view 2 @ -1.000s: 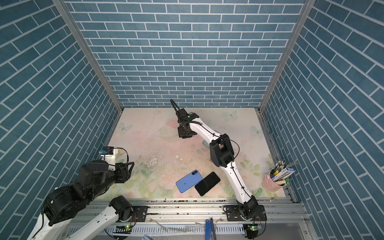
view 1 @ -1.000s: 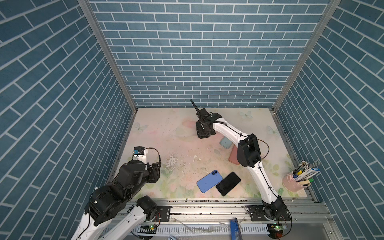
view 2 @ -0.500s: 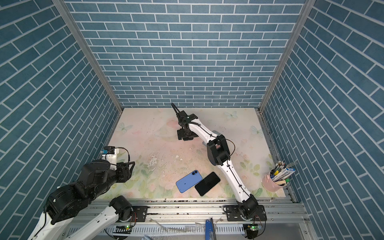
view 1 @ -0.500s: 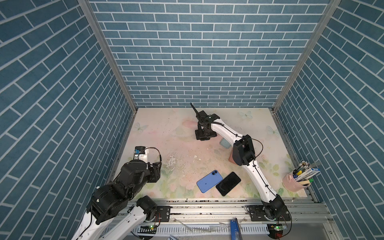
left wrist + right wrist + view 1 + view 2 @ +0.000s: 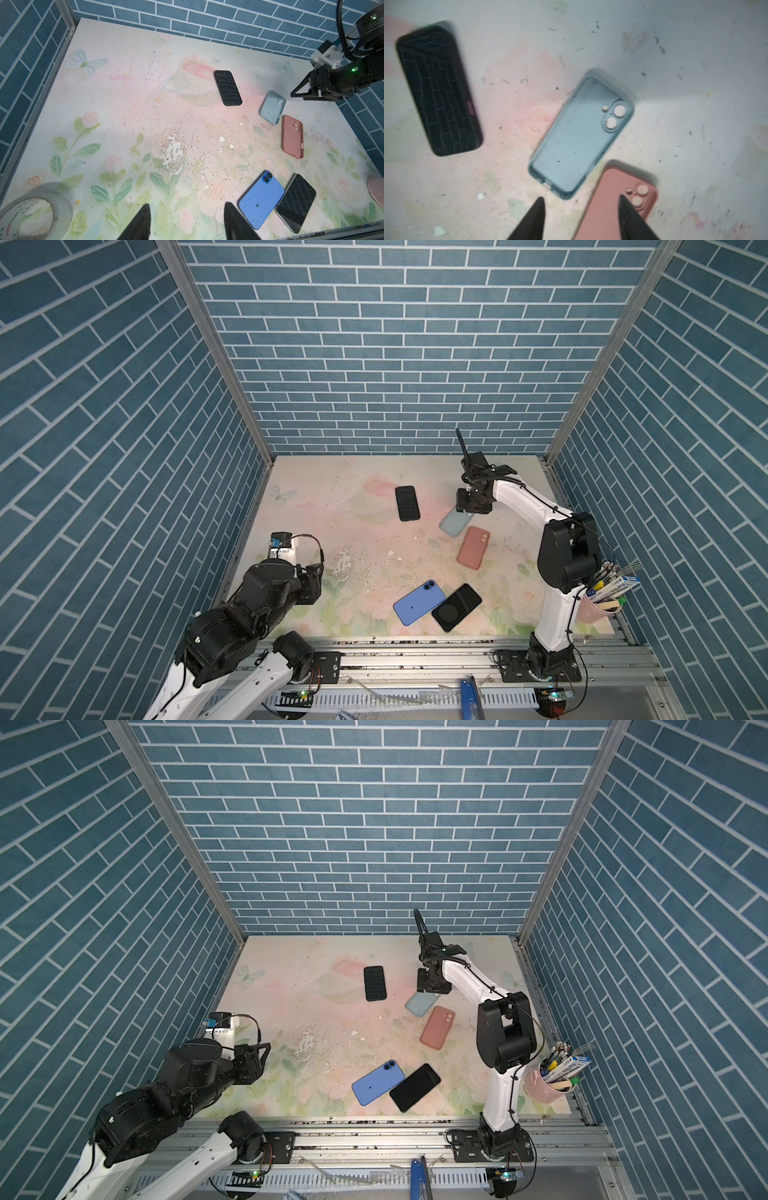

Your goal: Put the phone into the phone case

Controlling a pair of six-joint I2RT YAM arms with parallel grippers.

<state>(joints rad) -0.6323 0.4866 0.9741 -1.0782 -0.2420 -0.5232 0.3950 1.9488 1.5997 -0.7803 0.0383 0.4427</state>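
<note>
We read this as the case-reaching step: right gripper, jaws partly apart and empty, hovers over one end of the pale-blue silicone phone case; the blue smartphone lies face-down well apart, so next we need a rim grasp.

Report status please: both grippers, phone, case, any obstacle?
Left gripper open, empty. Right gripper open, empty, hovers by pale case. Blue phone flat at front, untouched; black phone close beside it. Pink case beside the pale case.
</note>
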